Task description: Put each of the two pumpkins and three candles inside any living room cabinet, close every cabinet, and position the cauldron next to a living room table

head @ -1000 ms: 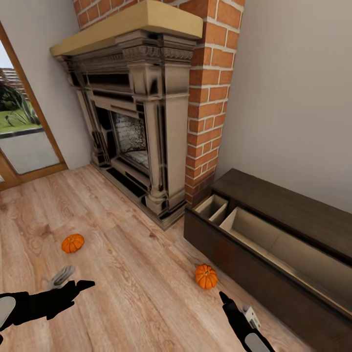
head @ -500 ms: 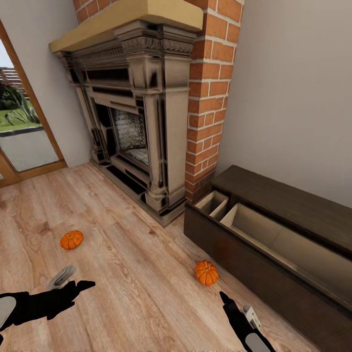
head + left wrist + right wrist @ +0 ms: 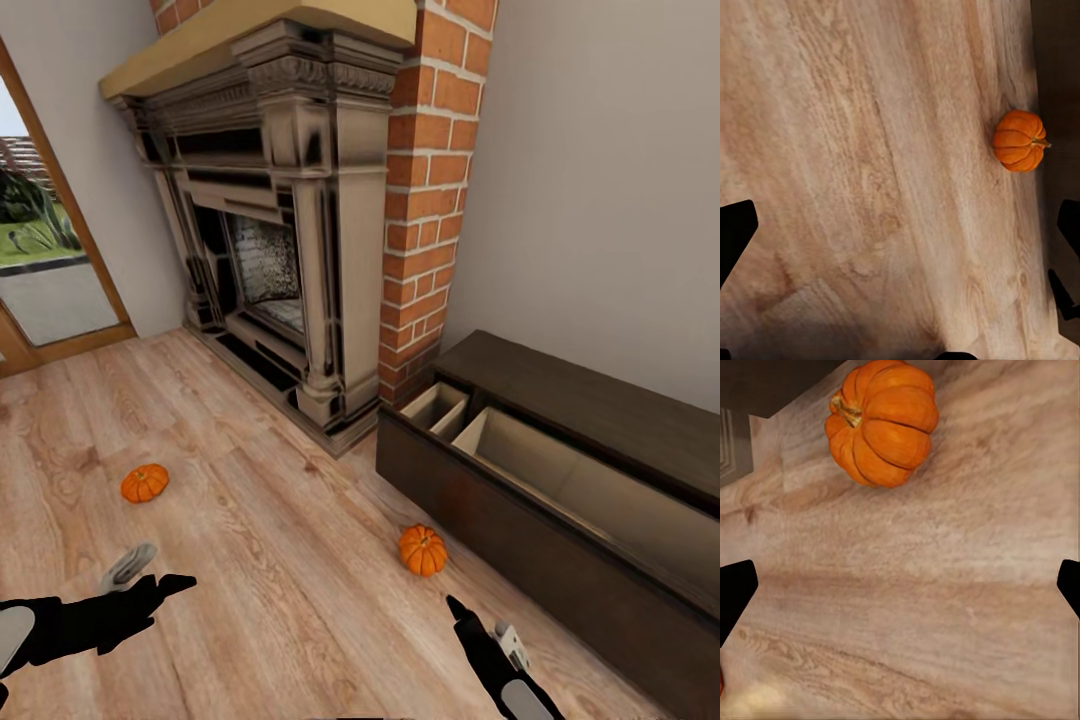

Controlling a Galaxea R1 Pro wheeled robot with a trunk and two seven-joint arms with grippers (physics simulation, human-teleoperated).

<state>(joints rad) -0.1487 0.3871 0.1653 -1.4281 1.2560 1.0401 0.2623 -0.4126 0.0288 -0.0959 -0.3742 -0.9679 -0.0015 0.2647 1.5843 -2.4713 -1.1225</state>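
Note:
Two orange pumpkins lie on the wood floor: one (image 3: 145, 483) out to the left, the other (image 3: 423, 549) close to the front of the dark brown cabinet (image 3: 470, 490). The cabinet's drawer stands open, showing its pale inside (image 3: 560, 480). My left gripper (image 3: 155, 572) hangs open above the floor at the lower left, and its wrist view catches the pumpkin (image 3: 1018, 140) beside the cabinet. My right gripper (image 3: 480, 622) is open just short of that same pumpkin (image 3: 881, 420), with nothing between its fingers. The candles and the cauldron are out of view.
A dark carved fireplace (image 3: 290, 250) with a brick chimney (image 3: 430, 200) stands against the back wall, left of the cabinet. A glass door (image 3: 40, 270) is at the far left. Wood floor (image 3: 260, 560) stretches between the two pumpkins.
The whole picture has slid upward a little as the camera moved. Both pumpkins keep their places on the floor, and both grippers stay open in the same pose.

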